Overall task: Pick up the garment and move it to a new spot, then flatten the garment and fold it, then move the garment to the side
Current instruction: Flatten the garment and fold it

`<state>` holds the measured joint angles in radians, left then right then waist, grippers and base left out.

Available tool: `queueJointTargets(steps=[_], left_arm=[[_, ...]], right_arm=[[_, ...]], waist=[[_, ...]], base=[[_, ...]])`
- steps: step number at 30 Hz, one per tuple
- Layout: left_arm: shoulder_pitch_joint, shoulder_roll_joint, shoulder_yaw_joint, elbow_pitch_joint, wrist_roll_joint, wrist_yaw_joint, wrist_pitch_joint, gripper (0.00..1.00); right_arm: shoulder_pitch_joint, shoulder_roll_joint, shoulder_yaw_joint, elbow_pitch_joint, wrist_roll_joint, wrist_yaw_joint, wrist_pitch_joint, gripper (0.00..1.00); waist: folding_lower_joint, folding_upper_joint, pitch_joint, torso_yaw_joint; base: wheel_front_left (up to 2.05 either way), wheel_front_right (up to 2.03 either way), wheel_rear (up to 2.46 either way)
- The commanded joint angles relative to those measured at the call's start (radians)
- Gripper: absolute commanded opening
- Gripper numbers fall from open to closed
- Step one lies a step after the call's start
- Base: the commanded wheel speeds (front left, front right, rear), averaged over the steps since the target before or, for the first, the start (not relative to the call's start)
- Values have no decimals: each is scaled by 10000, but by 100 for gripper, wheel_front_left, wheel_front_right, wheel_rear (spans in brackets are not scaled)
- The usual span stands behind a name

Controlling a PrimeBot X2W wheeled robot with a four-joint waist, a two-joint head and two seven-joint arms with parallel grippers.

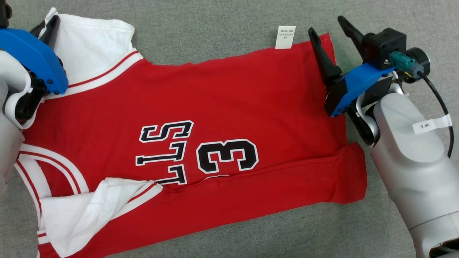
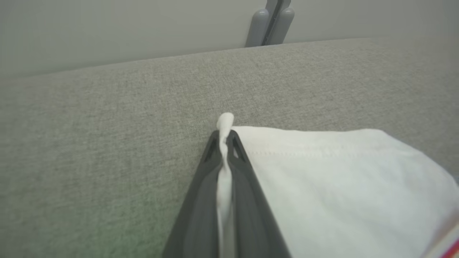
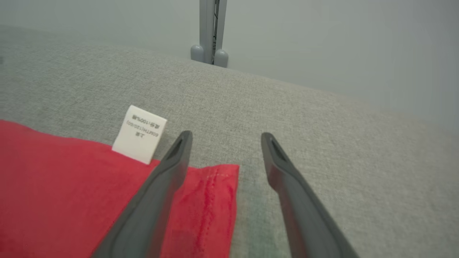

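Presently catalogued: red jersey [image 1: 251, 100], white trim, black lettering, printed side up on the grey fabric-covered tabletop [image 1: 215, 21].
Position: middle of the tabletop, neck end toward the robot's left, hem end toward its right.
Condition: mostly flat; the near long edge [image 1: 287, 182] lies turned over onto the body as a band, with the near white sleeve [image 1: 89, 204] crumpled across it.
Sleeve, far side: the far white sleeve [image 1: 93, 39] lies out past the shoulder, its corner taken by the left gripper [image 2: 225, 138].
Left jaws: pressed together, pinching a twist of the sleeve's white cloth; a tuft pokes out past the tips.
Right arm: the right gripper [image 1: 327, 27] is set at the far hem corner [image 3: 215, 186], just beside the care label [image 3: 140, 133].
Right jaws: spread wide, one finger over red cloth, the other over bare tabletop, straddling the hem edge; nothing gripped.
Likely purpose: both far corners are taken together so the far edge can be brought over toward the near one.
Stage, by estimate: flattening done, folding under way, move to the side not yet made.
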<state>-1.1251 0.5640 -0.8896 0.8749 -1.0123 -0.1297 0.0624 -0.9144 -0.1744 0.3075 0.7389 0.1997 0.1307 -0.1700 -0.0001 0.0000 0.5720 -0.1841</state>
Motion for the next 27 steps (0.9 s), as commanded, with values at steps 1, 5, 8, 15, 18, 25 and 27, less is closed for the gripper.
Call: queueJointTargets(steps=[1,5,8,15,18,25,27], left_arm=[[-10,8,-151,58,-103,-16,-124,0],[-70,-52,-488,-78,-307,-16,-456,0],[-169,-71,-769,-187,-417,-16,-712,0],[-367,-156,-1250,-292,-621,-16,-1167,0],[-410,-194,-1453,-317,-778,-16,-1409,0],[-487,-264,-1696,-348,-1214,-16,-2153,0],[-361,-315,-1709,-386,-1386,-16,-2435,0]], right_arm=[[-179,-71,117,102,147,1,96,100],[-183,-237,409,348,429,1,354,100],[-196,-391,594,480,656,1,629,100],[-226,-573,931,858,1023,1,1294,100],[-79,-607,1117,1011,1315,1,1727,4],[-105,-894,1050,790,1707,1,1413,0],[-70,-954,927,868,1702,1,1153,0]], waist=[[1,0,-58,25],[1,0,-200,153],[1,0,-246,294],[1,0,-296,536],[1,0,-349,618],[1,0,-601,792],[1,0,-754,896]], base=[[0,0,0],[0,0,0],[0,0,0],[0,0,0],[0,0,0],[0,0,0],[0,0,0]])
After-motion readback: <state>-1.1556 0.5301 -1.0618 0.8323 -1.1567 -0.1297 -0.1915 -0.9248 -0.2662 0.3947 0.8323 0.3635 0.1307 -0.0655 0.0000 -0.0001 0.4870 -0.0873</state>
